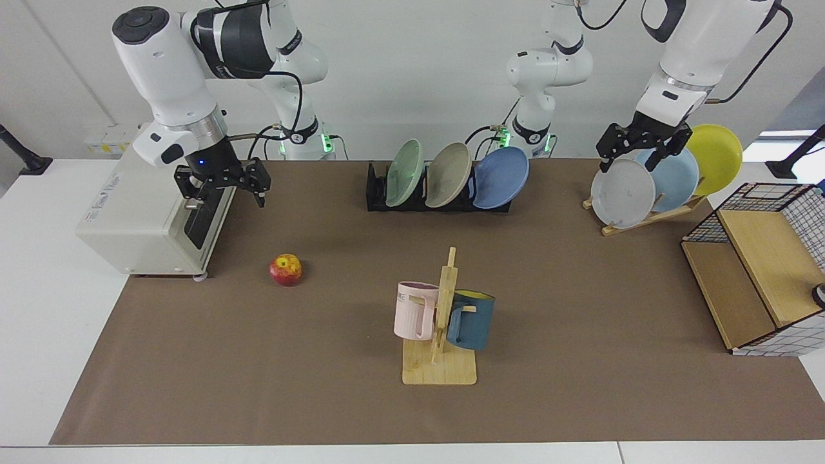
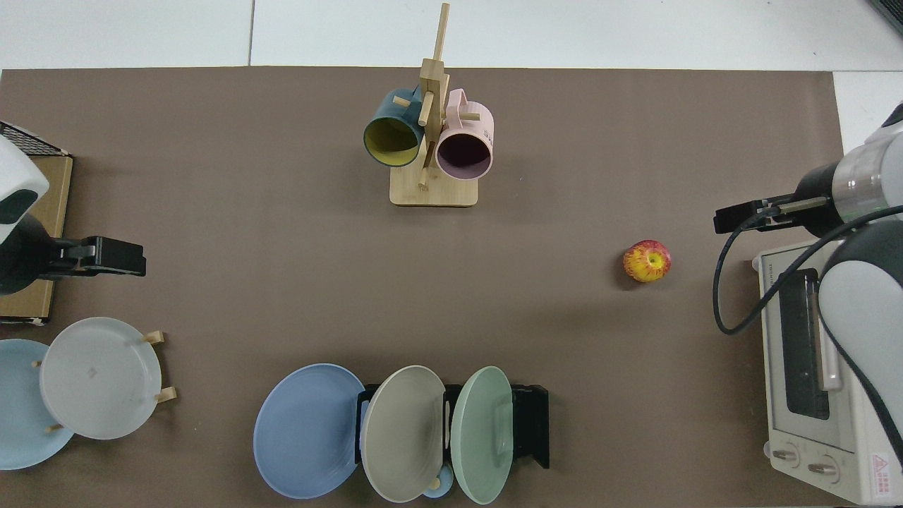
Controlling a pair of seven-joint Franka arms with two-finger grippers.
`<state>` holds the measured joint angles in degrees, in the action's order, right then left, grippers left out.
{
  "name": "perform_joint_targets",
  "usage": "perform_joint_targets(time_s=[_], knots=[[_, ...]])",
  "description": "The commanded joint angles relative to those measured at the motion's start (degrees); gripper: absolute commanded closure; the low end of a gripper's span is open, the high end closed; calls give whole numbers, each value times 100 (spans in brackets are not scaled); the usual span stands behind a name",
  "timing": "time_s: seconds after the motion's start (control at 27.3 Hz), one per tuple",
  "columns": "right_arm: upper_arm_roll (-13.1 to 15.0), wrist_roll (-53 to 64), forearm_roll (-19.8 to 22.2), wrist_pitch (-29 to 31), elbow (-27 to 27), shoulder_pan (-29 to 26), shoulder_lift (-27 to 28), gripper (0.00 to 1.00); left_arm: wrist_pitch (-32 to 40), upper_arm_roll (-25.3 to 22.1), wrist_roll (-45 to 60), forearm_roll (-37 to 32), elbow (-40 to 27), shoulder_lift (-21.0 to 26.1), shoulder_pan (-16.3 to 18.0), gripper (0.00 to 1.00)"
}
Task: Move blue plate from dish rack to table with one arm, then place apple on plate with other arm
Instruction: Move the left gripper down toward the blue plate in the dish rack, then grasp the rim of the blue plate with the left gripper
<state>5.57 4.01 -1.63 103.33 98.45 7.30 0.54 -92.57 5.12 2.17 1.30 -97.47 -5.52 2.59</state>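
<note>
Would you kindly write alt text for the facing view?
The blue plate leans in the dish rack and the apple lies on the table. The open right gripper hangs before a toaster oven; the open left gripper hangs above a wooden plate stand.

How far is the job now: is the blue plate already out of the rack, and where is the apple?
Nothing is done yet. The blue plate leans in the dish rack; the apple lies on the table. Both grippers are open and empty: left gripper above the wooden plate stand, right gripper by the oven.
</note>
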Motion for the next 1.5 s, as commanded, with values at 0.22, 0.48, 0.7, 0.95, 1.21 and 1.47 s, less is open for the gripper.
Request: perform_joint_targets(time_s=[0.22,0.48,0.7,0.95,1.21,1.47], knots=[[-65,-67,-21,-41,7,-89,-10,0,-94,42,-103,37,-220,-107,57,0],[-65,-67,-21,-41,7,-89,-10,0,-94,42,-103,37,-229,-107,48,0],[-65,-67,-21,-41,7,-89,-10,0,-77,103,-33,-111,-561,-326,-13,0],[-65,-67,-21,-41,7,-89,-10,0,-138,999,1346,-1140,-1616,-1248,-66,0],[-65,-67,-21,-41,7,-89,-10,0,-848,1930,2277,-1237,-3363,-2662,-75,0],[-47,-67,-21,-41,16,-106,-10,0,-1351,2563,3077,-1167,-4499,-3509,-294,0]])
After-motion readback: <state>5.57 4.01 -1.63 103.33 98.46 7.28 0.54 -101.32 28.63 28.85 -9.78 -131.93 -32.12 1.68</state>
